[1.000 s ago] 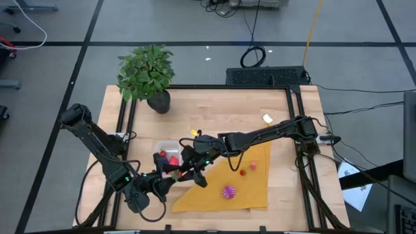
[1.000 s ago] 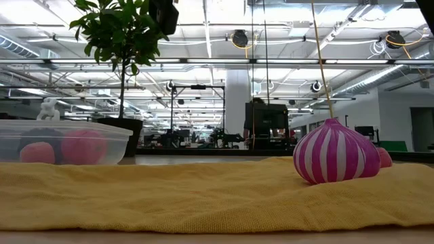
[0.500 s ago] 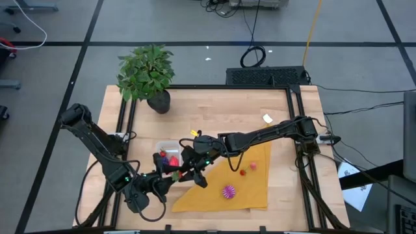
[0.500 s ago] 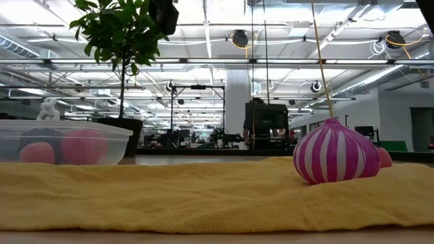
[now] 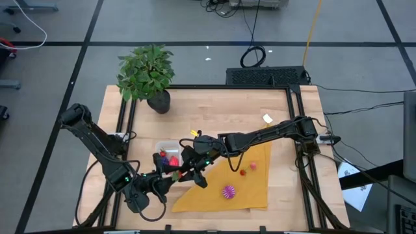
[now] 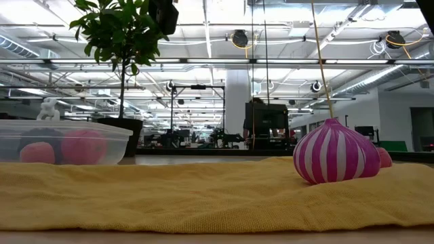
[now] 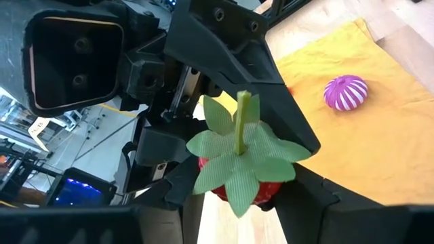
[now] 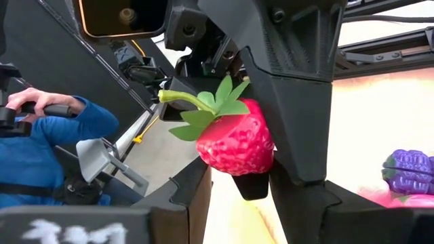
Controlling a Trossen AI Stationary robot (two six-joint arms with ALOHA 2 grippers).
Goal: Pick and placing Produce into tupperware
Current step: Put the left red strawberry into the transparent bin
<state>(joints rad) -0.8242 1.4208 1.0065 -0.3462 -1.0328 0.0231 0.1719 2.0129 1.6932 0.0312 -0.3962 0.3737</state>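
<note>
A red toy strawberry (image 8: 237, 146) with green leaves (image 7: 237, 159) hangs in the air between my two grippers, just near of the clear tupperware (image 5: 162, 145). My left gripper (image 7: 241, 196) comes at it from the table's left and my right gripper (image 8: 241, 183) from the right; both are shut on it. They meet above the left corner of the yellow cloth (image 5: 244, 188). The tupperware (image 6: 102, 135) holds red, pink and purple produce. A purple striped ball (image 5: 229, 191) and two small red and pink pieces (image 5: 247, 169) lie on the cloth. My left gripper pinches the strawberry's red body just under the leaves (image 7: 268, 192) between its two fingers, which come nearly level from the table's left. The stem end faces this gripper. The strawberry is clear of the table. My right gripper pinches the strawberry's lower body (image 8: 227, 166) between its two fingers, which come nearly level from the table's right. The leafy stem points away from it, toward the left arm. The left gripper's finger (image 8: 291, 88) lies close against the strawberry's side.
A potted green plant (image 5: 146, 71) stands at the table's far left. A small yellow piece (image 5: 194, 133) and a white scrap (image 5: 267, 118) lie on the bare wood beyond the cloth. A person in a blue sleeve (image 8: 41, 129) shows in the room behind.
</note>
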